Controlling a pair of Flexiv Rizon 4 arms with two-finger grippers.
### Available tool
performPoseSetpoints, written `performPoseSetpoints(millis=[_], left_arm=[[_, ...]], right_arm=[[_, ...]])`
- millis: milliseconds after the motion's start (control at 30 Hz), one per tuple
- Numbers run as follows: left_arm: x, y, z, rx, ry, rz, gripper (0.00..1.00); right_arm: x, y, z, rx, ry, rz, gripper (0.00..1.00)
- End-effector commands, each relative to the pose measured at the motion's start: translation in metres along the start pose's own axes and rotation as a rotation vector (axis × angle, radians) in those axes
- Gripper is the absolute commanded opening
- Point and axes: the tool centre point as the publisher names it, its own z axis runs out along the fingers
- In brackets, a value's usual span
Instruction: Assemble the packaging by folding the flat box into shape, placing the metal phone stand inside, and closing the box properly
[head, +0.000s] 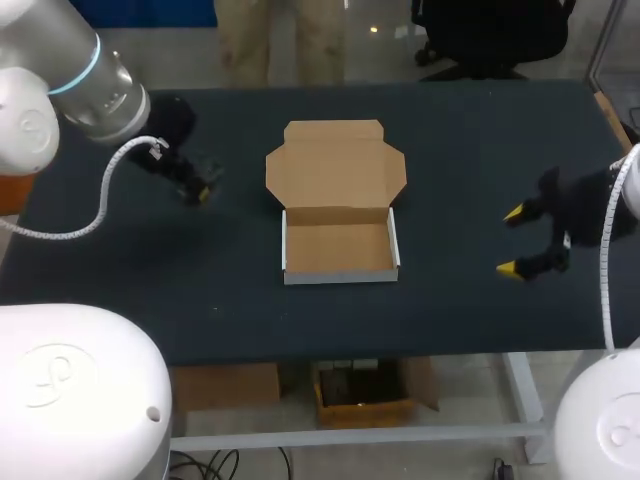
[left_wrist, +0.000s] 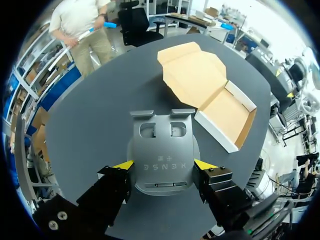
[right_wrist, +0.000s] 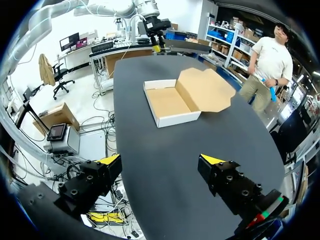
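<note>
Though obscured overhead, phone stand (left_wrist: 162, 150): plain in left wrist view.
Left gripper (left_wrist: 163, 164): upper left of head frame, fingertips clamped on stand's two sides.
Box (head: 340, 245): centre frame, lid flat open.
Right gripper (head: 510, 240): right edge, released, spread wide.

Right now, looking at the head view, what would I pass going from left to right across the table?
First the left tool, clamped on the metal phone stand → the cardboard box, open with its lid laid back → the right tool, open and empty.
</note>
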Motion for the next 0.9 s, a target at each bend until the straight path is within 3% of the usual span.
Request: performPoseSetpoints(millis=[33,400,900], left_arm=[[0.006,-0.006,0.001,-0.017,-0.007,0.006,0.00],[0.022,-0.014,0.003,-0.035,0.001,0.039,0.00],[0.070,-0.029,0.008,-0.058,0.018,0.104,0.00]], right_arm=[[-0.006,-0.004,0.012,0.003,0.011,0.000,1.00],[-0.007,-0.013,0.017,0.010,0.011,0.010,1.00],[-0.007,-0.013,0.017,0.010,0.011,0.010,1.00]])
